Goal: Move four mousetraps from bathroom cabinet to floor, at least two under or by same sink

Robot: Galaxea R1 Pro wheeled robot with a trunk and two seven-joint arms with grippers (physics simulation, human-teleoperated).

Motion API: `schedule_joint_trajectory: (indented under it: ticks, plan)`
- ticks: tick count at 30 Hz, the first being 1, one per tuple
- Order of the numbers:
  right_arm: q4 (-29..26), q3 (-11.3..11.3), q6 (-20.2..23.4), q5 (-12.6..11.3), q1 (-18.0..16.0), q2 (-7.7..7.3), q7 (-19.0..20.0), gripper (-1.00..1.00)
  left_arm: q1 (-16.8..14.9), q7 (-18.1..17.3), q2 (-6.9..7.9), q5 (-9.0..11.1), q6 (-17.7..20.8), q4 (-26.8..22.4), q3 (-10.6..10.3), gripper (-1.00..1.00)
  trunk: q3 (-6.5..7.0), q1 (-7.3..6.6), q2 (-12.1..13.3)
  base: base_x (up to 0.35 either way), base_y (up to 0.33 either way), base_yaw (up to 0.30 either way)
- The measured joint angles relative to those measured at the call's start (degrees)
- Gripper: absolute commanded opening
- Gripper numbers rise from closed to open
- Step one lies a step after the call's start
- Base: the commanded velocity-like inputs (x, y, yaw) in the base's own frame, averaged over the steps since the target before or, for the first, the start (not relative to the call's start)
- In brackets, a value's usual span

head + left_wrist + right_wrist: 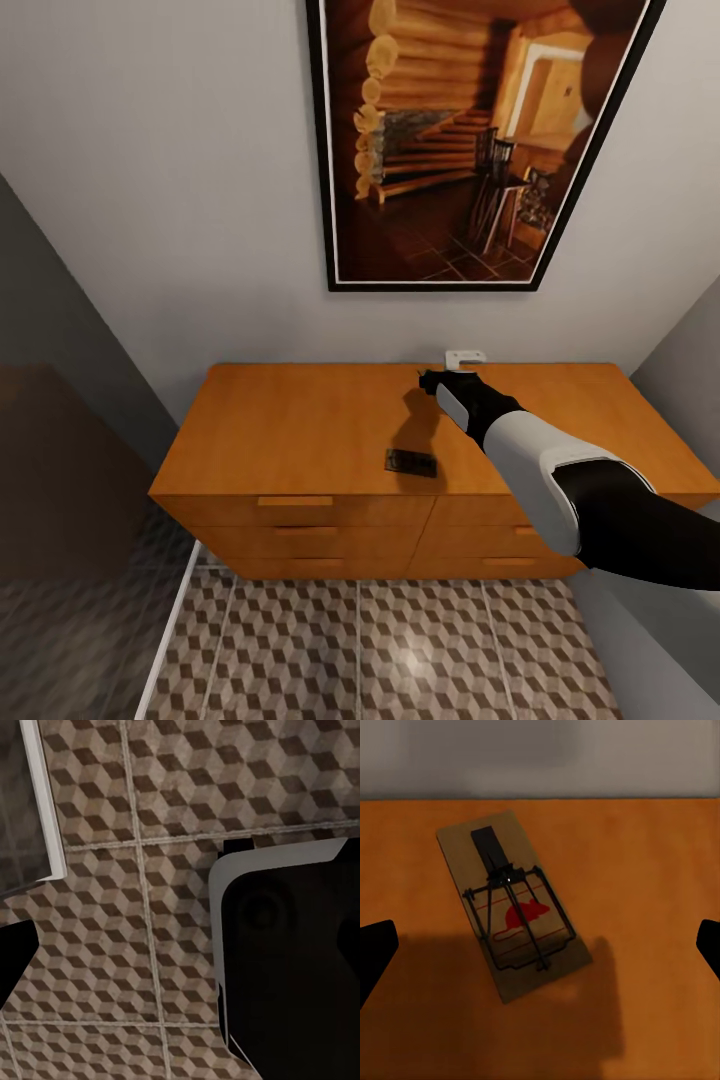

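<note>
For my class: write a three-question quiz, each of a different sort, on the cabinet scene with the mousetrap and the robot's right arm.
1. True or false: the mousetrap lies on top of the cabinet.
2. What hangs on the wall above it? A) mirror B) framed picture C) shelf
3. Fill in: the right gripper has its fingers spread ____ the trap.

Key: 1 true; 2 B; 3 apart over, not touching.
</note>
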Motion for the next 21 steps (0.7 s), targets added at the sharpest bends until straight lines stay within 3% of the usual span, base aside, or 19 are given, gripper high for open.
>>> schedule_joint_trajectory:
  ticks: [21]
  plan:
    - [0.03, 0.0, -0.04, -0.07, 0.0, 0.0, 0.0, 1.0, 0.0, 0.0, 0.01, 0.0, 0.0, -0.07, -0.01, 1.0, -0.55, 0.0, 0.0, 0.0, 0.0, 0.0]
